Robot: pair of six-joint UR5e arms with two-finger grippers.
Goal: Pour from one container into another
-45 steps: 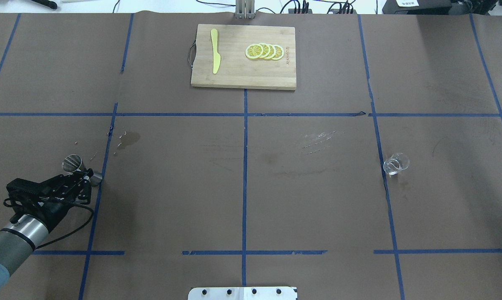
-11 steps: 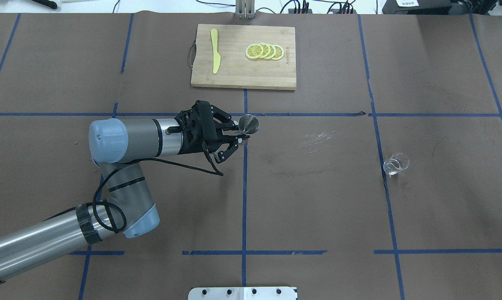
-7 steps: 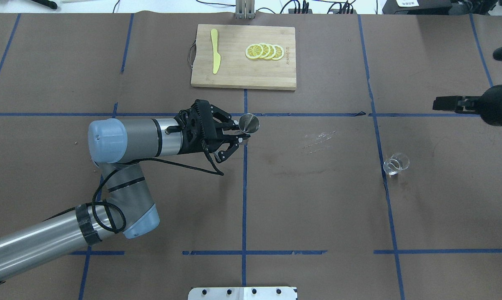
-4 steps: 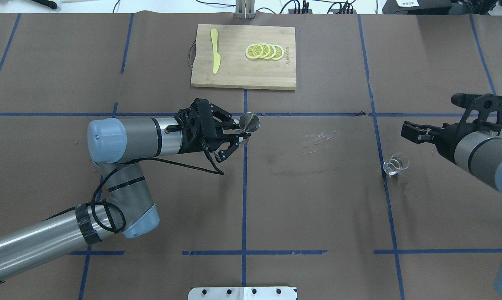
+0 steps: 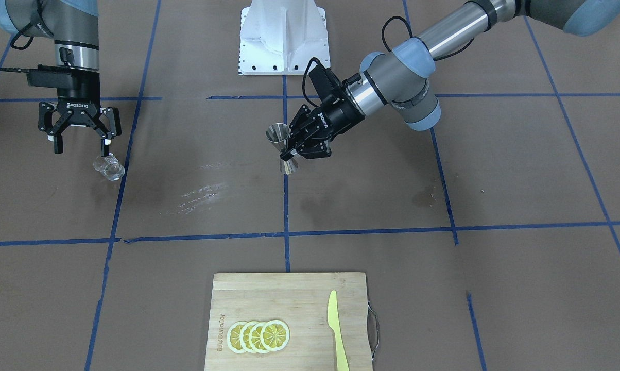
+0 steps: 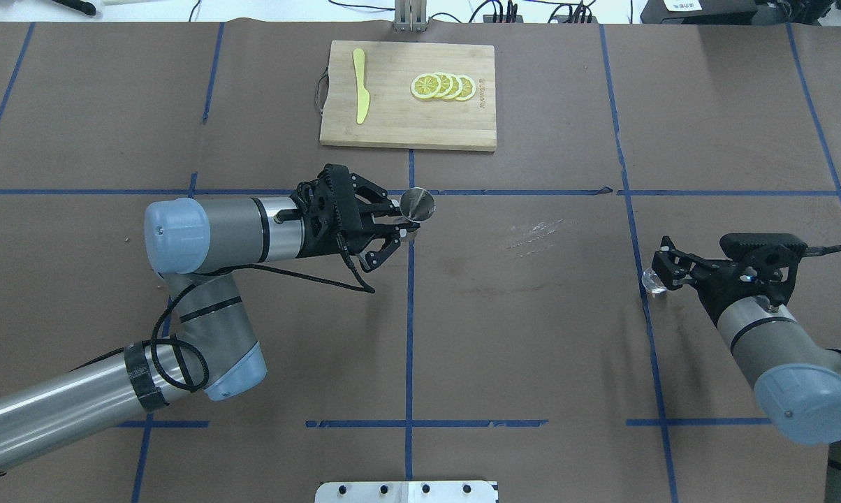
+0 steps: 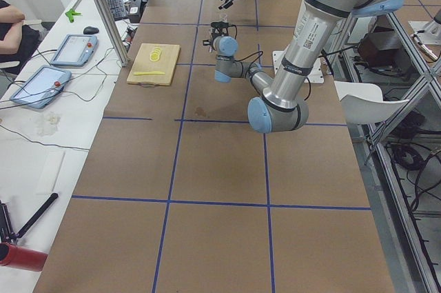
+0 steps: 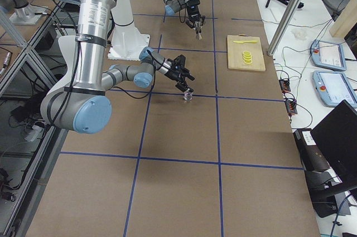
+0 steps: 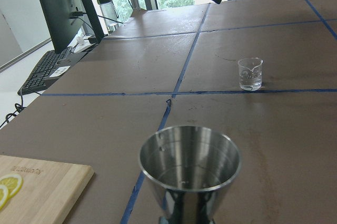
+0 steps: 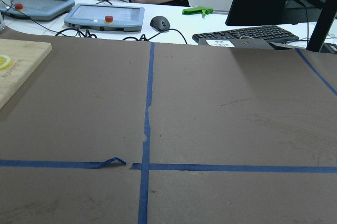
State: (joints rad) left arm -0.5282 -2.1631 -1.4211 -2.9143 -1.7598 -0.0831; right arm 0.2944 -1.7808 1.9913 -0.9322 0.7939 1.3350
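Open table (image 6: 532, 328) between jigger (image 6: 418, 205) and tumbler (image 5: 109, 168); cutting board (image 6: 399, 122) well aside.

Bamboo cutting board (image 6: 406, 133) on brown counter (image 6: 532, 349), yellow knife (image 6: 360, 85) at board's handle end, four overlapping lemon slices (image 6: 443, 86) on board's other half, blue tape lines (image 6: 410, 293) around board.

Steel jigger (image 5: 279, 138): hourglass shape, upright, open cup on top, clamped at the waist by the left gripper (image 5: 288, 154), raised above mid-table (image 5: 495, 170). Glass tumbler (image 5: 109, 168): short, clear, upright on the table beside a blue tape line (image 5: 115, 206), well apart from the jigger.
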